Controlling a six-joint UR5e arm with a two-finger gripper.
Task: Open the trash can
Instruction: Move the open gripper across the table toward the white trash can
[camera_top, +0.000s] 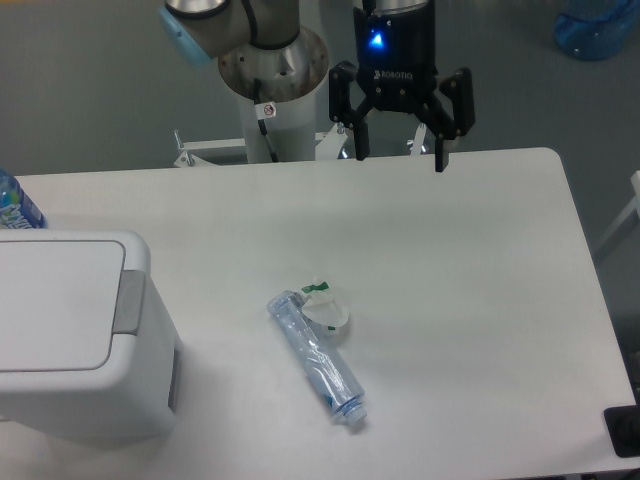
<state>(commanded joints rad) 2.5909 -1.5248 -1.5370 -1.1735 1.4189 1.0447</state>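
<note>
The trash can (80, 335) is a large boxy white bin at the left edge of the table, partly cut off by the frame. Its flat white lid (50, 300) lies shut, with the grey push tab (127, 301) on its right side. My gripper (401, 155) hangs at the far edge of the table, top centre, well to the right of and beyond the bin. Its two black fingers are spread wide apart and hold nothing.
A crushed clear bottle (318, 357) lies on the white table (480, 300) near the middle, with a white and green label scrap (328, 305) beside it. A blue-capped bottle (15, 205) stands at the far left. The arm's base (272, 90) stands behind the table.
</note>
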